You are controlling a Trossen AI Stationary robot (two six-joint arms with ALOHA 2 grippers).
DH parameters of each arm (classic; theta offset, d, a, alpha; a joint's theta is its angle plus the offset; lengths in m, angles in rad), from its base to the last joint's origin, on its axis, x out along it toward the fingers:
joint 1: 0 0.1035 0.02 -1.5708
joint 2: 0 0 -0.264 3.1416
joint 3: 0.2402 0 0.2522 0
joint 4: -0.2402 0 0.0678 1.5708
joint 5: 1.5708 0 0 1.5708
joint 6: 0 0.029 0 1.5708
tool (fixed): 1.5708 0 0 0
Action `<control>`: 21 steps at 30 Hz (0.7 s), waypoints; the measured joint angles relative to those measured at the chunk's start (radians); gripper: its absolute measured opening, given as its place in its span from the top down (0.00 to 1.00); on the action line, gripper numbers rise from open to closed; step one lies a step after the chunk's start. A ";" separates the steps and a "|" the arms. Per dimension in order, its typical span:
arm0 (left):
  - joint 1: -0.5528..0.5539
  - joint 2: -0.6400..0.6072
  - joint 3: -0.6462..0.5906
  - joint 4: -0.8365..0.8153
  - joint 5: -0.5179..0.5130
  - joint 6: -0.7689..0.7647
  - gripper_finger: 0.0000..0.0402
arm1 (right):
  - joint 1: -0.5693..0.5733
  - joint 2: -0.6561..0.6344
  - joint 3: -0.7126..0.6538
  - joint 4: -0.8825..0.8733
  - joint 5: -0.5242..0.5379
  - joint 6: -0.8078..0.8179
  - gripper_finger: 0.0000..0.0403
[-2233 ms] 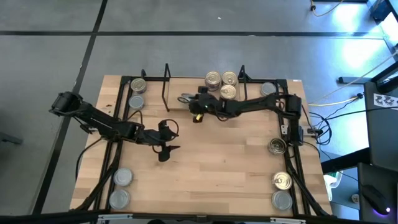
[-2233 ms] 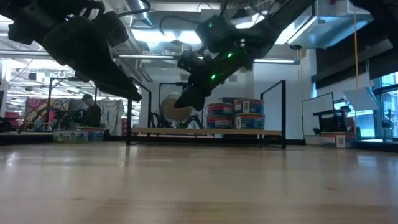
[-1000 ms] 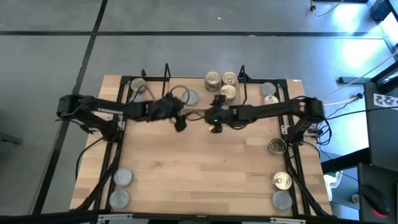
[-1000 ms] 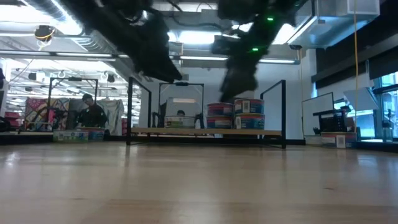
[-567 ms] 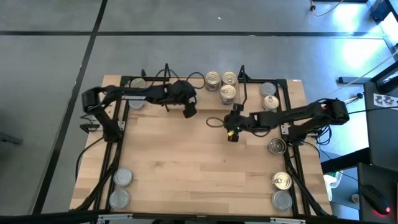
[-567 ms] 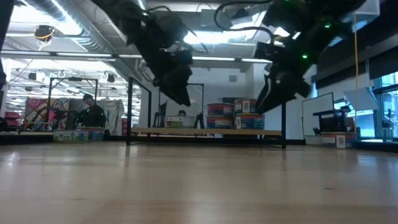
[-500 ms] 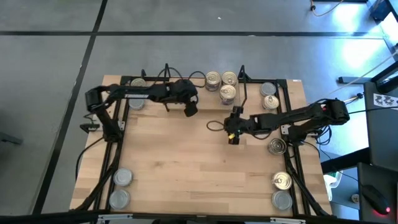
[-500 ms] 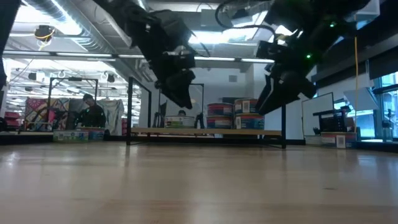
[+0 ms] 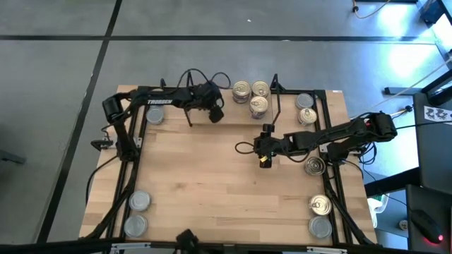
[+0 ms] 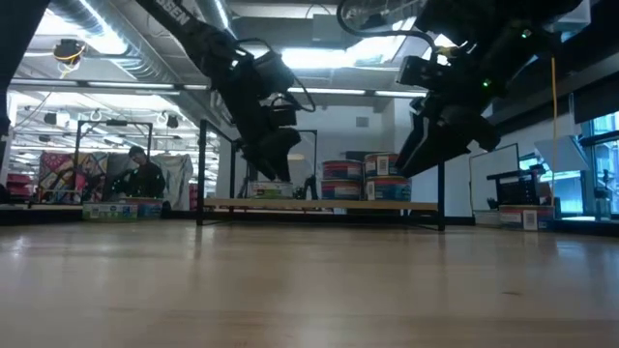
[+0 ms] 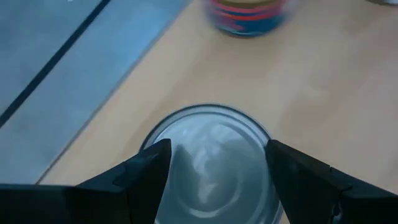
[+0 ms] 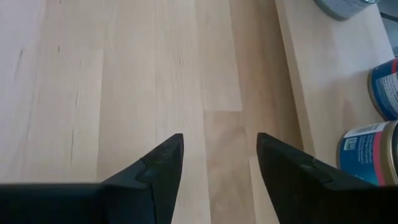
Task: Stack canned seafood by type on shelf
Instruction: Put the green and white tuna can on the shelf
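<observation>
A silver-topped can [image 11: 211, 163] stands on the shelf [image 10: 319, 204] near its left wire frame. My left gripper [image 9: 215, 114] hovers just over this can, open, with one finger on either side [image 11: 217, 155]; I see no touch. Three gold-topped cans [image 9: 254, 94] sit on the shelf's right half, and show as two stacks [image 10: 366, 180] in the low view. My right gripper [image 9: 265, 156] hangs open over bare table [image 12: 217, 155], in front of the shelf, with nothing between its fingers.
Loose cans lie around the table: two at the far left [image 9: 155, 106], two at the far right [image 9: 305, 108], one at mid right [image 9: 315, 166], two at the near left [image 9: 137, 213] and two at the near right [image 9: 320, 216]. The middle of the tabletop [image 9: 212, 183] is bare wood.
My left gripper has swung toward the far edge, onto the shelf, and tipped down over the silver-topped can. My right gripper has drawn back from the shelf toward the table's right and near edges, sinking a little. The silver-topped can, tipped up at my right gripper before, now stands flat on the shelf; the other cans have stayed put.
</observation>
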 joint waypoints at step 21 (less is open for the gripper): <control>0.058 -0.020 0.014 0.066 -0.144 0.085 0.34 | -0.001 0.001 0.000 0.037 -0.009 0.000 0.50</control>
